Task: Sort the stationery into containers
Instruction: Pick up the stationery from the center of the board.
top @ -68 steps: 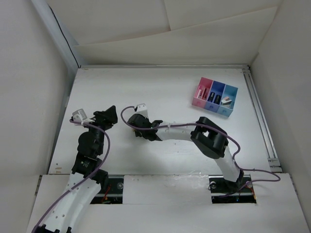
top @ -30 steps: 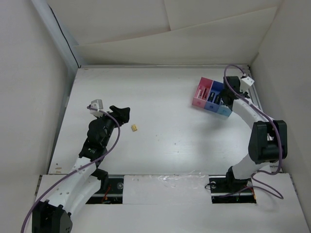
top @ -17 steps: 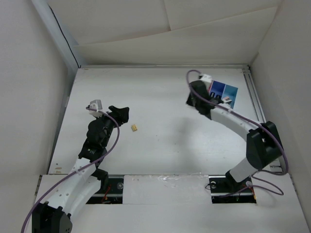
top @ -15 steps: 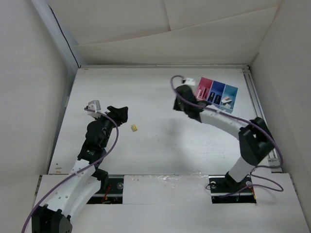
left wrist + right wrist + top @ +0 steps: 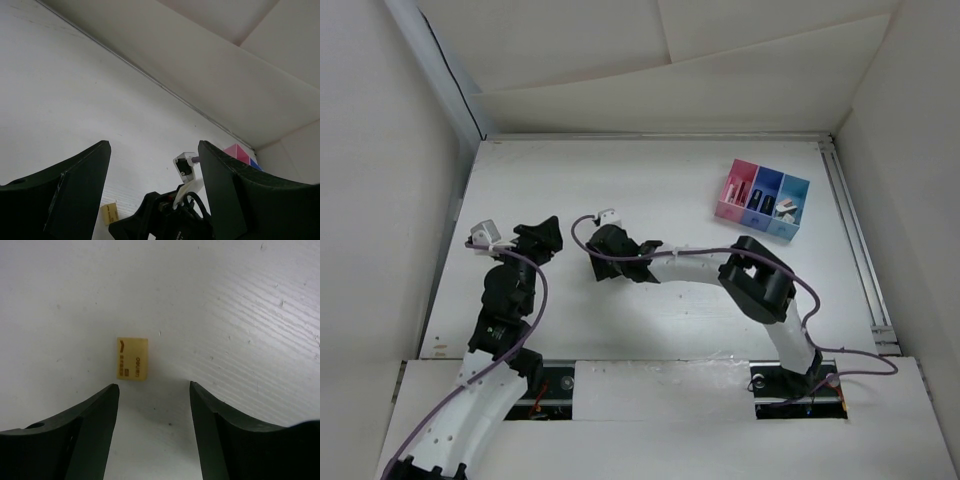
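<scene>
On the grainy matte white table, the glossy three-bin plastic tray sits well to the right of the eraser, a small flat cream block. My right gripper hangs just short of it, curved black fingers apart. My left gripper, spread too, hovers left of it.

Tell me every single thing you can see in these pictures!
eraser: one, pale yellow, flat on the table, just past the right fingers' tips.
tray: one, with pink, dark blue and light blue bins joined in a row, far right of the table.
small stationery: too tiny to count, dark and pale, inside the bins.
table: one, white, under everything.
left arm: one, black and white, near left.
right arm: one, white and black, stretched leftward.
left fingers: two, black, apart, empty.
right fingers: two, black, apart, not touching the eraser.
</scene>
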Tool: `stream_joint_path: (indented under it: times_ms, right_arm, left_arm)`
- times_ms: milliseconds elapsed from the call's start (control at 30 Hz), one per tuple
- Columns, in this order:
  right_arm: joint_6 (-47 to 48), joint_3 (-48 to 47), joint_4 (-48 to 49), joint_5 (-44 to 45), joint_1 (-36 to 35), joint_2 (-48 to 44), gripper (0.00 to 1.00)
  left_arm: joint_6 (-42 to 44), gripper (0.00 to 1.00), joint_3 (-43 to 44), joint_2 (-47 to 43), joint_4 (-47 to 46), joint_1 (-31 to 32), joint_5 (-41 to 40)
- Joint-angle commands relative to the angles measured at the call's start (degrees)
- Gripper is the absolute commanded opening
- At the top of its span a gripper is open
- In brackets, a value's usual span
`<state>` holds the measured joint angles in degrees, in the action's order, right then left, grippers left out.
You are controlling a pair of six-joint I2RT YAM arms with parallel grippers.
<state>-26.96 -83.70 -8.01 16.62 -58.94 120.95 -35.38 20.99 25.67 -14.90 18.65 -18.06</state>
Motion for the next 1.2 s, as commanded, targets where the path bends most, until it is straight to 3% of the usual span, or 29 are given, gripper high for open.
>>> stream_joint_path:
  times_ms: [0, 333, 400, 500, 567, 600, 633, 700, 800, 967, 1167]
  right_arm:
    - [0.8, -3.8, 2.7, 0.1, 0.1, 1.8, 0.64]
    - [0.2, -6.1, 2.2, 0.1, -0.4, 5.8, 0.64]
    - [0.2, -6.7, 2.2, 0.9, -0.4, 7.0, 0.59]
    - [0.2, -7.9, 2.2, 0.9, -0.4, 7.6, 0.36]
    - [-0.4, -7.9, 2.2, 2.0, -0.4, 7.6, 0.27]
    - [-0.4, -7.9, 2.2, 2.0, -0.4, 7.6, 0.13]
    - [-1.1, -7.9, 2.2, 2.8, -0.4, 6.7, 0.08]
    - [-1.8, -6.2, 2.2, 4.0, -0.4, 3.7, 0.03]
    - [-1.8, -2.5, 2.8, 7.8, -0.4, -1.0, 0.03]
    - [-3.7, 5.8, 2.8, 10.4, 7.7, -15.4, 0.03]
    - [-6.7, 16.6, 2.0, 13.7, 28.0, -30.0, 0.03]
  left_arm:
    - [-0.7, 0.67, 0.3, -1.4, 0.0, 0.2, -2.0]
    - [-0.7, 0.67, -0.3, -2.5, 0.0, 0.2, -1.4]
    - [-0.7, 0.67, -0.3, -2.5, 0.0, 0.2, -1.4]
    - [-0.7, 0.67, -0.3, -2.5, 0.0, 0.2, -1.4]
    - [-0.7, 0.67, -0.3, -2.5, 0.0, 0.2, -0.9]
    - [-0.7, 0.67, -0.3, -2.5, -0.5, 0.2, -0.9]
    - [-0.7, 0.67, -0.3, -2.5, -0.5, 0.2, -0.9]
    - [-0.7, 0.67, -0.3, -2.5, -0.5, 0.2, -0.9]
    - [-0.2, 0.69, -0.3, -2.5, -1.0, 0.2, 0.3]
    - [-0.2, 0.69, -0.3, -1.2, -1.6, 0.2, 2.0]
    - [1.6, 0.71, 0.3, 3.8, -5.4, 0.2, 7.7]
